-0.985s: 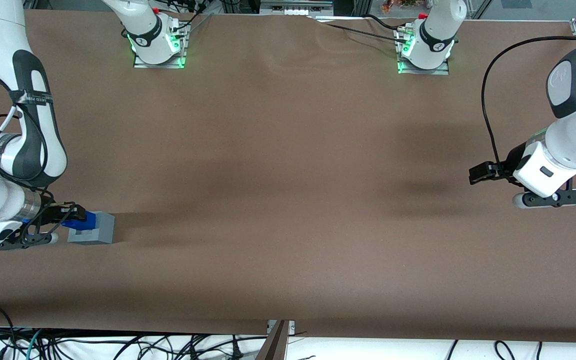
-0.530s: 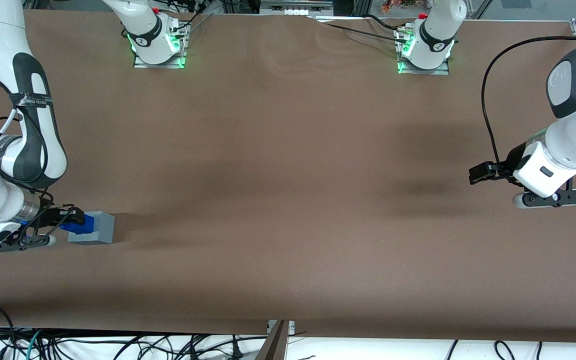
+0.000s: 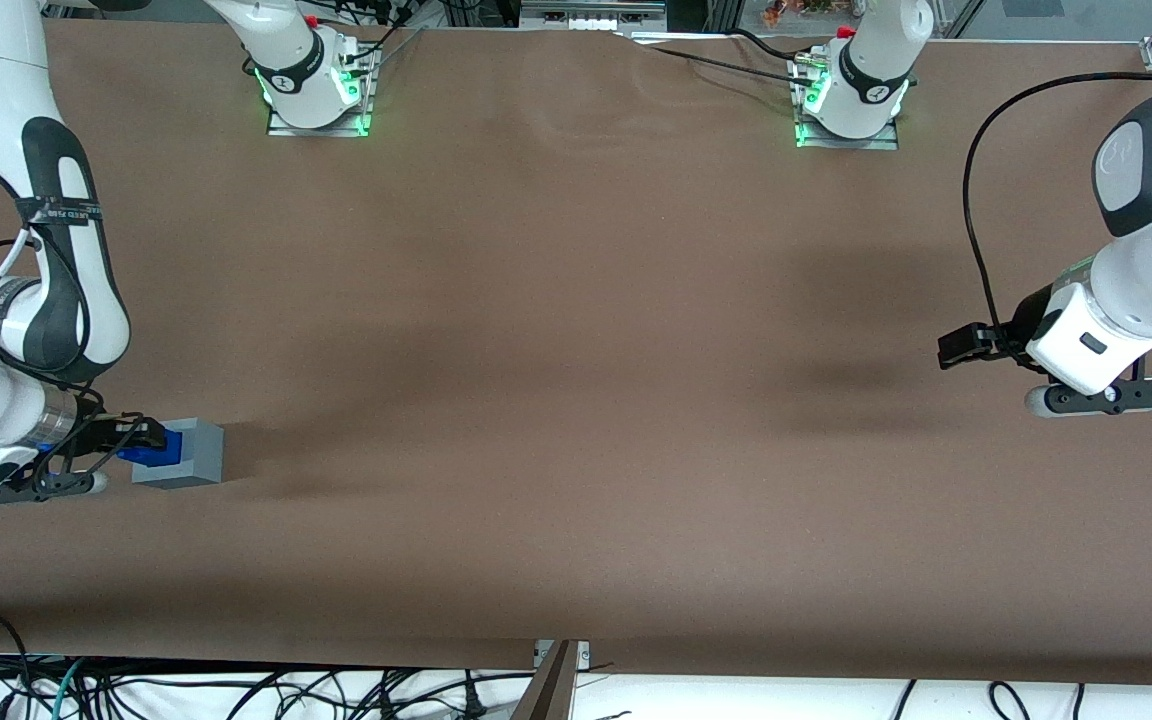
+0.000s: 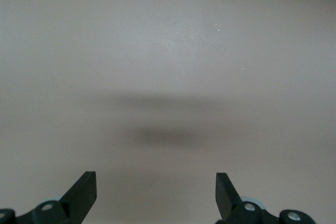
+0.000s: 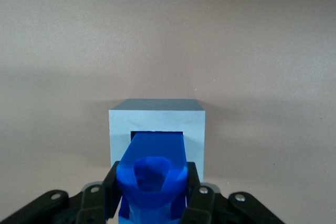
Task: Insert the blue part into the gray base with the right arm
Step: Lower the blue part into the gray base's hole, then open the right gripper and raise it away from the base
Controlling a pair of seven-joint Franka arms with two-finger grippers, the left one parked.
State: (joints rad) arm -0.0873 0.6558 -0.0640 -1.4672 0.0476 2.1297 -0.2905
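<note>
We are mid-insertion: our gripper (image 5: 152, 203) clasps the blue part (image 5: 153, 174), its leading end entering the gray base (image 3: 181, 453) recess at the working arm's end of the surface (image 3: 576, 400). Next, we judge, open the gripper and let go.

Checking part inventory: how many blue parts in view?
1. The blue part is held in the right arm's tool, its tip at the recess of the gray base, toward the working arm's end of the table.
</note>
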